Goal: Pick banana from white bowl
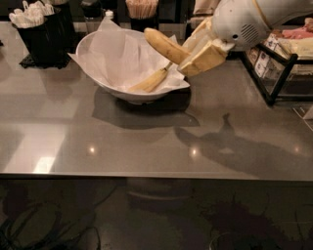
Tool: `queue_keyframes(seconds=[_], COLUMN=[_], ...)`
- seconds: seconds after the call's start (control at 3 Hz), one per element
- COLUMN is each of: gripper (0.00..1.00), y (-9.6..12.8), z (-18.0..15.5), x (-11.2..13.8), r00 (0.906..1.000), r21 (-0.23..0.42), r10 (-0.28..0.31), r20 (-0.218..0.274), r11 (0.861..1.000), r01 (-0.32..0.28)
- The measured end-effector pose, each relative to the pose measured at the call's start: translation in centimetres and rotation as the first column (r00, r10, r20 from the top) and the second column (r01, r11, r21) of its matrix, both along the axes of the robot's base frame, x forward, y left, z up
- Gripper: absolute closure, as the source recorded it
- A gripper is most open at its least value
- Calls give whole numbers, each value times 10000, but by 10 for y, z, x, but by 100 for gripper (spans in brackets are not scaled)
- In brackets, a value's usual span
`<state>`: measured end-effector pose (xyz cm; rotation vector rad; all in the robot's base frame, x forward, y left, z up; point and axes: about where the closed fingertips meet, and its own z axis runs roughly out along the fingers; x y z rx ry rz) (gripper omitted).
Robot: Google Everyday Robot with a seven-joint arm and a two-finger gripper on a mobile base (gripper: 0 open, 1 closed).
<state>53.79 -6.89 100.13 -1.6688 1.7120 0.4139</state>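
The plump deep-yellow banana [165,45] hangs in the air above the right rim of the white bowl [93,58], tilted with its tip up and to the left. My gripper [191,54] is shut on its lower right end, its tan fingers [204,57] on either side. The bowl is lined with crinkled white paper [117,51]. A slimmer, paler banana [150,82] still lies in the bowl on the paper, below the held one.
The bowl stands on a grey counter [146,141]. A black caddy of white packets [41,27] stands at the back left. A cup of wooden sticks [141,9] is behind the bowl. A black wire rack of goods [281,58] stands at the right.
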Motion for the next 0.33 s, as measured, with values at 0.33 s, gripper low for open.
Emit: queue_keyframes(seconds=[0.33], gripper=[100], y=[-32], z=[-17], x=[-12], r00=[9959], r21=[-18], r10=[-902], r20=[-119], r11=[9959], r01=[902])
